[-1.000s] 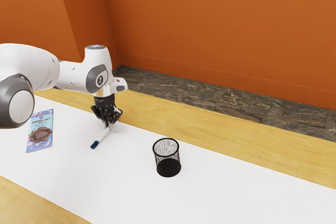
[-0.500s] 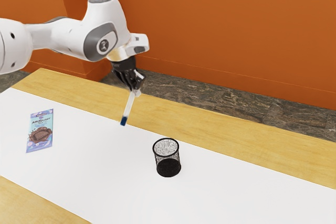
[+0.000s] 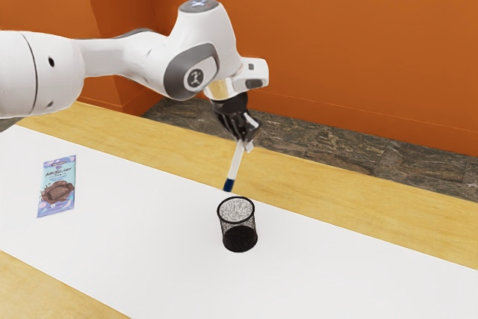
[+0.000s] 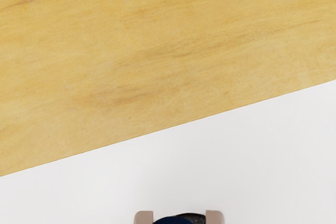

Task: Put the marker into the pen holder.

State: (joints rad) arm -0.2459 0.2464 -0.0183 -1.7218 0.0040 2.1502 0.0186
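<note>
A white and grey robot arm (image 3: 196,54) reaches in from the exterior view's left over a light yellow wooden table (image 3: 358,211) partly covered by a flat white sheet (image 3: 142,259). Its black two-finger gripper (image 3: 247,141) is closed around the upper part of a slim white marker with a dark blue lower end (image 3: 236,162), holding it in the air. The marker leans, blue end down and toward the exterior view's left, outside the round black mesh pen holder (image 3: 240,240). In the exterior view, that blue end appears just above the holder's rim; how far it lines up with the opening, I cannot tell. The pen holder stands upright on the white sheet. In the wrist view, pinkish-beige fingertips (image 4: 144,217) stand on either side of the marker's blue end, with part of the holder's dark rim showing beside it. Well apart from the holder, toward the exterior view's left, a light blue and purple chocolate packet (image 3: 57,186) lies flat on the sheet. Behind the table are a dark stone-patterned floor (image 3: 336,151) and an orange wall (image 3: 358,42).
</note>
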